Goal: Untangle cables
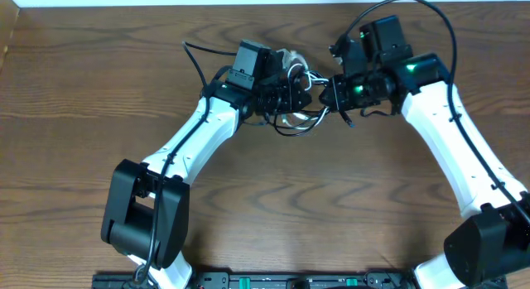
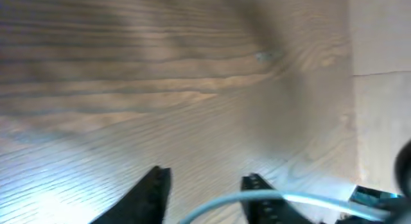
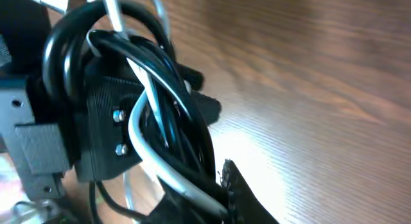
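Note:
The white cable (image 1: pixel 292 118) and the black cable (image 1: pixel 291 131) form a tangled bundle at the upper middle of the table, between my two grippers. My left gripper (image 1: pixel 305 95) reaches into the bundle from the left. In the left wrist view its fingers (image 2: pixel 154 193) stand apart, and the white cable (image 2: pixel 302 199) arcs across the right one. My right gripper (image 1: pixel 325 93) comes in from the right. In the right wrist view the right gripper (image 3: pixel 215 189) is shut on the white cable (image 3: pixel 144 147) and the black cable (image 3: pixel 183 95) together, where they run down into its jaws.
The wooden table (image 1: pixel 273 206) extends around the bundle. A thicker black arm wire (image 1: pixel 195 59) loops behind the left arm and another (image 1: pixel 439 24) arches over the right arm. The table's far edge (image 1: pixel 166 6) lies close behind the grippers.

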### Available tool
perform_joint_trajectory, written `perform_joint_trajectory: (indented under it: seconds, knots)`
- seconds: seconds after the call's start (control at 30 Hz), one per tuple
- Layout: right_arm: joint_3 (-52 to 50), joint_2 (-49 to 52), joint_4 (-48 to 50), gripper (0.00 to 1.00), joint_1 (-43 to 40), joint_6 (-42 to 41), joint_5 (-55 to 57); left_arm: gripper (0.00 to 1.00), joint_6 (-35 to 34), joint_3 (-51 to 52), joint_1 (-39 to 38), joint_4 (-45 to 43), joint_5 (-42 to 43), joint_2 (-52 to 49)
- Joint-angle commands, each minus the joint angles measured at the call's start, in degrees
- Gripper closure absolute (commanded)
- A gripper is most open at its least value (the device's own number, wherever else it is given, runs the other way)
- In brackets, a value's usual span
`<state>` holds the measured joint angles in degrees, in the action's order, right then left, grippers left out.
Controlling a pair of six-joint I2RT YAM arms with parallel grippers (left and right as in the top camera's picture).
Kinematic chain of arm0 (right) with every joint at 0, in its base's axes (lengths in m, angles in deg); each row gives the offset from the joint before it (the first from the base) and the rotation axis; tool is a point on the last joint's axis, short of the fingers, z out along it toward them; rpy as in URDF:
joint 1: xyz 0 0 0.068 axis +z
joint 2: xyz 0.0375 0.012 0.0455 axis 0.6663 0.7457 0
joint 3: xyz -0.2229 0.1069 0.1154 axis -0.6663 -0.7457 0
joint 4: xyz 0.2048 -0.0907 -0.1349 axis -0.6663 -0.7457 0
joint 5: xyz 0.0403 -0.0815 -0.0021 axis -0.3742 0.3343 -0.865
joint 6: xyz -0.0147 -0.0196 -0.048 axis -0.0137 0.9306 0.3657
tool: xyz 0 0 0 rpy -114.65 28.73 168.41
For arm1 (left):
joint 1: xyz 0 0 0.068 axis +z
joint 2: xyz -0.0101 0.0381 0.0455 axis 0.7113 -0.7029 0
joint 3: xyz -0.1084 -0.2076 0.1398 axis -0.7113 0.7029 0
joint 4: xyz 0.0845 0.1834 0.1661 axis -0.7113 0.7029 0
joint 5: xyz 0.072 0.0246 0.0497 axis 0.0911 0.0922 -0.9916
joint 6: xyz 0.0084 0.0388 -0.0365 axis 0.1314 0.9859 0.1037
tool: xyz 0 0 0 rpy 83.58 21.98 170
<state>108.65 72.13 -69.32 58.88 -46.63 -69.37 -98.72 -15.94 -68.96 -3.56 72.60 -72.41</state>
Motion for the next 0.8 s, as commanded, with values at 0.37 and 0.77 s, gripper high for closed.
perform_joint_trajectory:
  seconds: [0.37,0.77]
  knots:
    - [1.4,0.0,0.0,0.46,-7.9,1.4,-1.9,0.93,2.3,-0.5,0.1,-2.6,4.4,-0.4]
    - [1.4,0.0,-0.5,0.57,-7.3,5.9,-5.8,0.92,1.0,-0.5,3.5,-3.2,14.7,-0.4]
